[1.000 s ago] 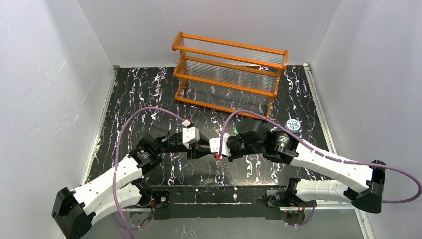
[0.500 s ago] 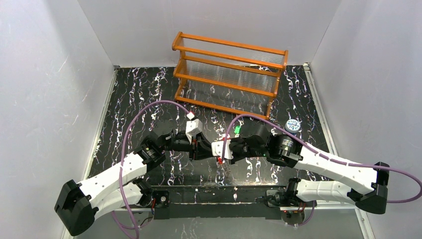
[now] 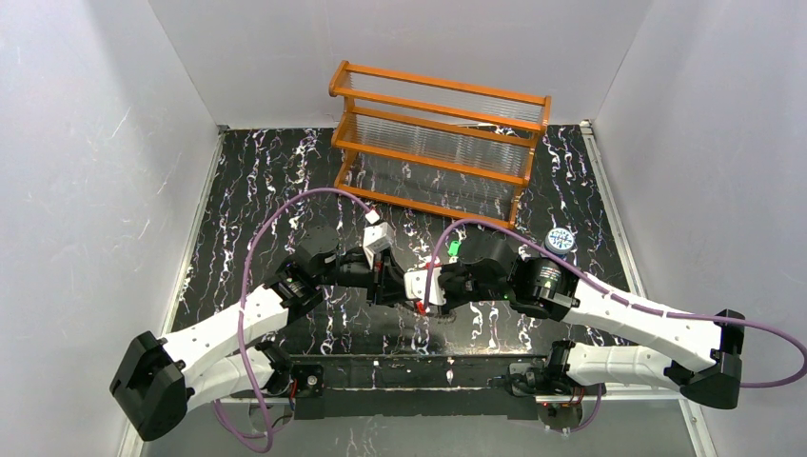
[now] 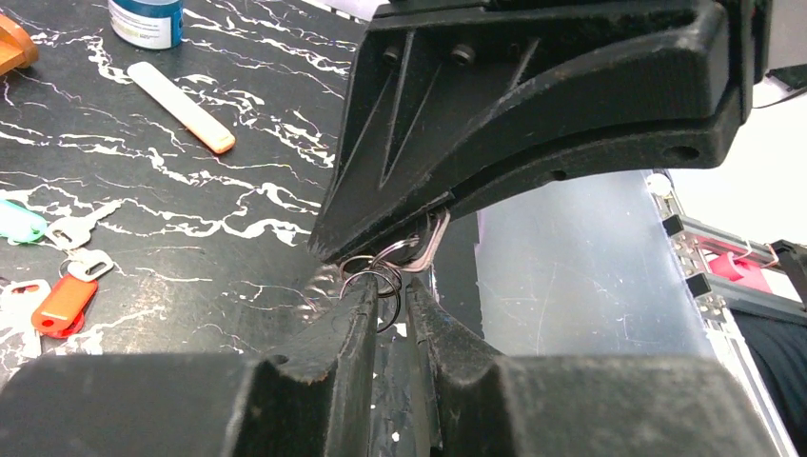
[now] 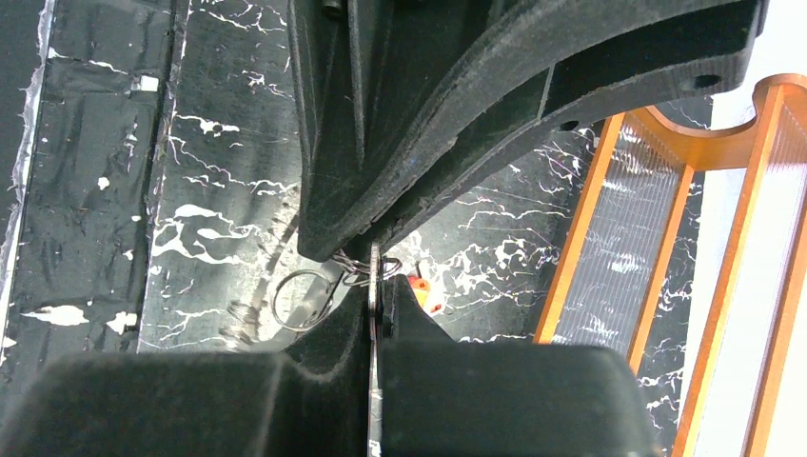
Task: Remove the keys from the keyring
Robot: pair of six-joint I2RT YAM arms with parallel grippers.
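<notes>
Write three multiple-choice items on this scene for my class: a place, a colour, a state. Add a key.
1. The orange rack stands: A at the far side; B at the near edge; C at the left side.
2. The tube's cap is: A blue; B orange; C green.
3. The left gripper's jaws are: A wide open; B nearly shut at the keyring; C holding the tube.
Key: 1A, far back in the top view; 2B, orange tip; 3B, jaws slightly apart at the rings, while the right gripper holds a key.
</notes>
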